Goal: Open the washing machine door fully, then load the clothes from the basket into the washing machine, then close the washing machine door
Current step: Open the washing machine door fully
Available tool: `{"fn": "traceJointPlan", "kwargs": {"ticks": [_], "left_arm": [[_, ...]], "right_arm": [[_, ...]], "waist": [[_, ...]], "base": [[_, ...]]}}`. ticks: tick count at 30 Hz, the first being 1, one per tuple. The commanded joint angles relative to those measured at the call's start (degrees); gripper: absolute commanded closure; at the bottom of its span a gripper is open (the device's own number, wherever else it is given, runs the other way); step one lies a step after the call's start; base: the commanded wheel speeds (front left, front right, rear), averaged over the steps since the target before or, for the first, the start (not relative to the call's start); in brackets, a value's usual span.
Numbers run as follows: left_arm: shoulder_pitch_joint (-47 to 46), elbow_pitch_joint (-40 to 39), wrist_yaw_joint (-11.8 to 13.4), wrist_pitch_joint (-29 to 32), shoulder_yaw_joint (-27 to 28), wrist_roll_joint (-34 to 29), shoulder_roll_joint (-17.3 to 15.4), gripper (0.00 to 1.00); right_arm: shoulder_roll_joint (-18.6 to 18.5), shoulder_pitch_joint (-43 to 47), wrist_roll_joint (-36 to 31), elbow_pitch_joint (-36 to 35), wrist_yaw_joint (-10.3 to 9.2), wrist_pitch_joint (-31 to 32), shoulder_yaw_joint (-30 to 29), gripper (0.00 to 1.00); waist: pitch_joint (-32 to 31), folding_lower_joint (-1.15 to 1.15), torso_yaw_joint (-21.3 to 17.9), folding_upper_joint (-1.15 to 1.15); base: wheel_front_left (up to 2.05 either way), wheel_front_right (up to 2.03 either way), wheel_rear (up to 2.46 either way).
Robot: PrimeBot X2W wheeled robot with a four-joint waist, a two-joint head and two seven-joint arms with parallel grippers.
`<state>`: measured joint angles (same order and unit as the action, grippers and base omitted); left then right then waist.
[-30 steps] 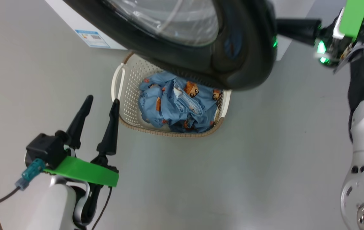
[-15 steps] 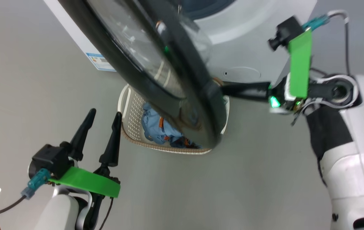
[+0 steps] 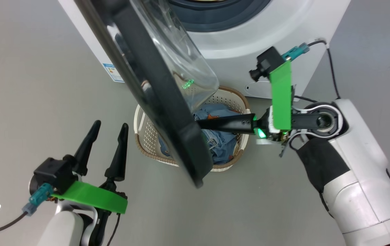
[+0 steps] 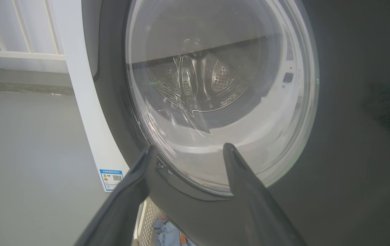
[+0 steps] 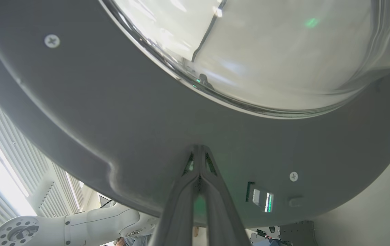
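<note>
So the washing machine door (image 3: 167,123) is swung partway out from the washing machine (image 3: 283,30), standing edge-on in the head view with its glass bowl bulging toward the machine side. The right gripper (image 3: 205,124) has its fingers pressed flat together with nothing between them, and the tips sit right up against the grey inner face of the door, just under the glass. The left gripper (image 3: 111,124) is on the door's outer side, well clear of it, fingers spread wide and holding nothing. From its wrist camera you can see the steel drum (image 4: 215,75) through the door glass. The basket (image 3: 146,135) sits on the floor under the door's lower edge, partly hidden by it, and the clothes (image 3: 220,141) are in the basket, a blue bundle on the door's inner side. A little blue label sticker (image 3: 113,72) is on the machine's corner, just past the door's outer face.
</note>
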<state>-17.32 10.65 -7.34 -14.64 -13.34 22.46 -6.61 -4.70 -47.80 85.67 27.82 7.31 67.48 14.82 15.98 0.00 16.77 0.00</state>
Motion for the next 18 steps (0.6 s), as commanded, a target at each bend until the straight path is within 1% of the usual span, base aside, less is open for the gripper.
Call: {"fn": "traceJointPlan", "kwargs": {"ticks": [1, 11, 18], "left_arm": [[0.20, -1.12, -0.14, -0.36, 2.29, -0.57, -1.73, 0.00], [-0.20, -1.06, -0.14, -0.36, 2.67, -0.62, -1.54, 0.00], [-0.16, -0.80, -0.14, -0.36, 3.15, -0.75, -1.46, 0.00]], "right_arm": [[1.82, 1.08, 0.59, -1.47, 0.18, -0.40, 1.72, 1.00], [1.82, 1.43, 6.03, -0.76, 0.18, -5.82, 10.64, 1.00], [1.82, 1.06, 8.87, -0.20, 0.18, -8.63, 14.69, 1.00]], "waist": [[0.06, 0.00, 0.06, 0.00], [0.31, 0.00, 0.54, 0.00], [0.09, 0.00, 0.32, 0.00]], "base": [[0.00, 0.00, 0.00], [0.00, 0.00, 0.00], [0.00, 0.00, 0.00]]}}
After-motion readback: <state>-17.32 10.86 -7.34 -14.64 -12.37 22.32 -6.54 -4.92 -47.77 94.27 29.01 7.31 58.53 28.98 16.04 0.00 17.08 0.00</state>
